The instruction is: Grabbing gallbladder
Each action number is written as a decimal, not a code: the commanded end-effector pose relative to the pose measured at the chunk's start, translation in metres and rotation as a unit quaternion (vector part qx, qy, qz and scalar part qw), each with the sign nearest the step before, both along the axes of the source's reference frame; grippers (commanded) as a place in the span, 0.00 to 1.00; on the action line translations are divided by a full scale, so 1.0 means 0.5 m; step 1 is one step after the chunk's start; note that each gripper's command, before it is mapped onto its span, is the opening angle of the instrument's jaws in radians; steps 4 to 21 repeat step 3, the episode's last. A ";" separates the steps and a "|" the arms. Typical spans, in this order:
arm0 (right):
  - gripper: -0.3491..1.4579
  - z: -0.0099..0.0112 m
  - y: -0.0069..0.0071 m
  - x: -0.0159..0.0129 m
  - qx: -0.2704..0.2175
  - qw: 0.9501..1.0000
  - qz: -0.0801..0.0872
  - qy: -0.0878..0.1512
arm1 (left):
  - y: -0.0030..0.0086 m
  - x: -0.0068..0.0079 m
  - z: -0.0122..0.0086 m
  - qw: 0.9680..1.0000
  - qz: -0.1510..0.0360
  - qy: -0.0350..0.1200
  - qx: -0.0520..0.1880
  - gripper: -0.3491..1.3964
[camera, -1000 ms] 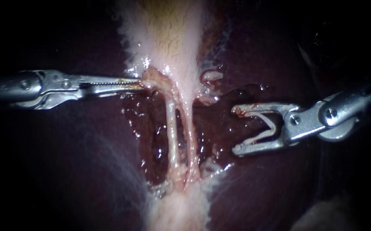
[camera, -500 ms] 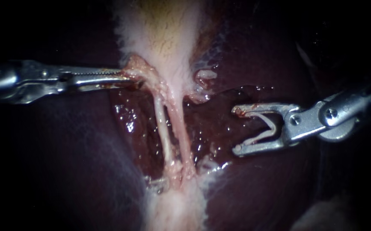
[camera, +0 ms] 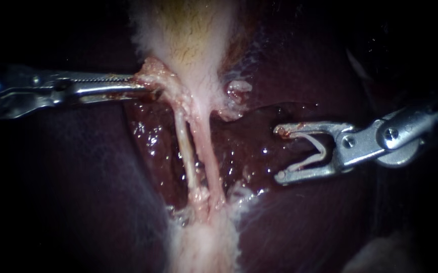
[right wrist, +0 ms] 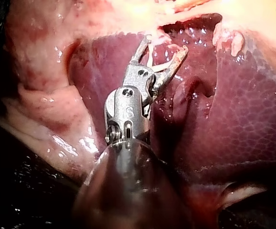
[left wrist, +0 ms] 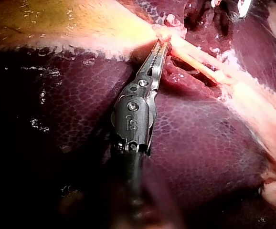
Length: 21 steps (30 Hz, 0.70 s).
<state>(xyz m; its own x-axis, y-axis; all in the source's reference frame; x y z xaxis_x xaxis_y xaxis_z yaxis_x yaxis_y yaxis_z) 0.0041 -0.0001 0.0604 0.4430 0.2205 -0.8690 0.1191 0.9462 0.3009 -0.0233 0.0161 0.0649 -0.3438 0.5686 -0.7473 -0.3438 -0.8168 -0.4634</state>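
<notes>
Pulling outward, the left instrument (camera: 148,85) has drawn its hold away from the midline, and the pinched edge of the gallbladder (camera: 188,35) has gone with it. The 2 pale tubes (camera: 184,146) that run down from the gallbladder's narrow end now slant and look more taut than 1 second ago. The right instrument (camera: 278,154) has not shifted against the liver (camera: 304,212).

The left instrument's jaws are pressed together on the gallbladder's pink, ragged edge, just where the pale body narrows toward the tubes. Its wrist view shows the same: the toothed jaws (left wrist: 163,45) clamp the fringe beside the yellowish gallbladder (left wrist: 57,24), with tissue on both sides of the bite.

The right instrument's jaws are spread wide, well off to the other side of the gallbladder's narrow end, over bare liver and touching no tube. A pale V-shaped piece lies between them, seen also in its own wrist view (right wrist: 164,45).

As I judge it, the grab itself is made and the pull has begun. What is left is to hold that tension steady.
</notes>
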 end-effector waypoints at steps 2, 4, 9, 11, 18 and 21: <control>0.46 0.0000 0.0000 0.0001 0.000 1.000 0.000 0.000 | 0.0001 0.0001 0.0004 1.000 0.000 0.000 0.000 0.00; 0.46 0.0000 0.0000 0.0001 0.000 1.000 0.000 0.000 | 0.0001 0.0001 0.0005 1.000 0.000 0.000 0.000 0.00; 0.46 0.0000 0.0000 0.0001 0.000 1.000 0.000 0.000 | 0.0001 0.0001 0.0005 1.000 0.000 0.000 0.000 0.00; 0.46 0.0000 0.0000 0.0001 0.000 1.000 0.000 0.000 | 0.0001 0.0001 0.0005 1.000 0.000 0.000 0.000 0.00; 0.46 0.0000 0.0000 0.0001 0.000 1.000 0.000 0.000 | 0.0001 0.0001 0.0005 1.000 0.000 0.000 0.000 0.00; 0.46 0.0000 0.0000 0.0001 0.000 1.000 0.000 0.000 | 0.0001 0.0001 0.0005 1.000 0.000 0.000 0.000 0.00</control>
